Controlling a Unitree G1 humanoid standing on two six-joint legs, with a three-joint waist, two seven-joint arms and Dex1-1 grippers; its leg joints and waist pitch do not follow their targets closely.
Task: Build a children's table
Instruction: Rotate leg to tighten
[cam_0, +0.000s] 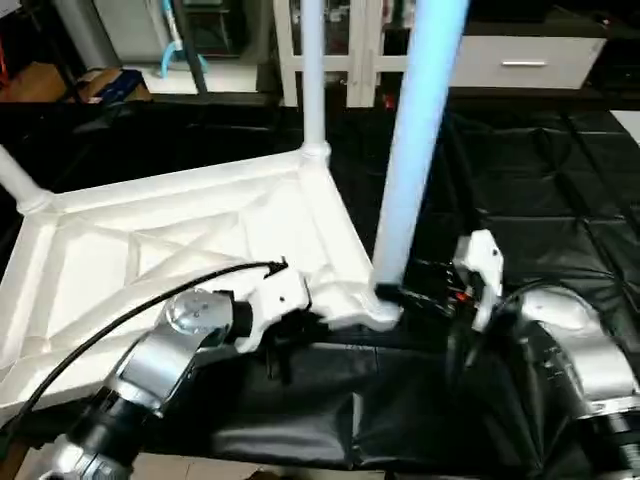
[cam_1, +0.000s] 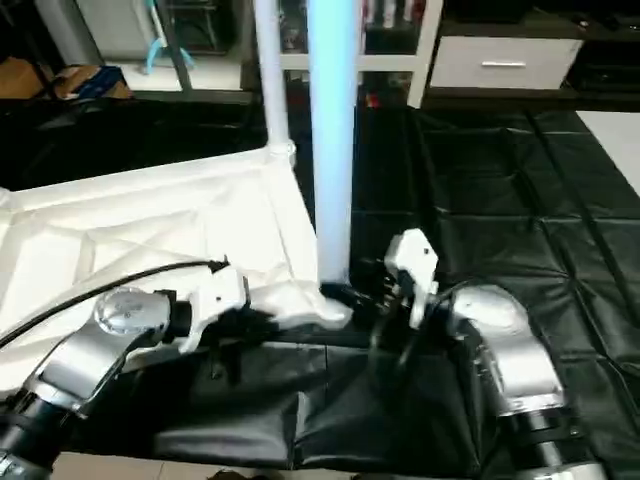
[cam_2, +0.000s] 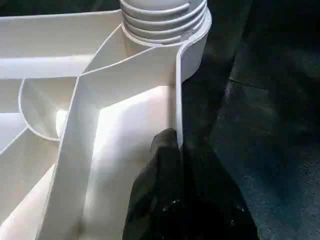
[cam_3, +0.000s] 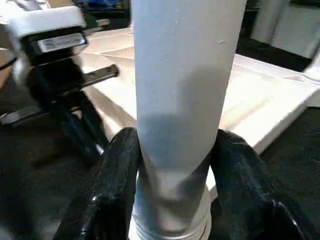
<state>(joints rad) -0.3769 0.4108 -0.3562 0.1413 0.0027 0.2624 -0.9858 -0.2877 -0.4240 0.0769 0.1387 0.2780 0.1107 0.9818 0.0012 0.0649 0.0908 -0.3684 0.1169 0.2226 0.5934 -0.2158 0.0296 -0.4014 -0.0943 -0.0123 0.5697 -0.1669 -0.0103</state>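
The right gripper (cam_3: 172, 165) is clenched around the near leg (cam_0: 415, 150), a black finger (cam_3: 107, 190) pressed to each side of the white tube just above its ribbed lower end. That leg stands upright in the near right corner socket (cam_0: 380, 305) of the tabletop (cam_0: 150, 250), and the right gripper reaches it from the right, low against the black padded mat (cam_0: 540, 190).

The left gripper (cam_2: 175, 180) is closed on the tabletop's near rim (cam_2: 177, 100), one finger inside the wall and the other outside, just left of that corner socket. The ribbed base of the near leg (cam_2: 162, 20) sits in the socket beyond the fingers.

The tabletop lies upside down on the mat, left of centre, its X-ribbed underside facing up. A second leg (cam_0: 312, 75) stands upright in the far right corner socket (cam_0: 315, 152). A third leg (cam_0: 18, 180) rises at a slant from the far left corner. A black cable (cam_0: 130, 315) runs along the silver left forearm (cam_0: 160, 365). White furniture with a drawer (cam_0: 520, 60) stands beyond the mat.
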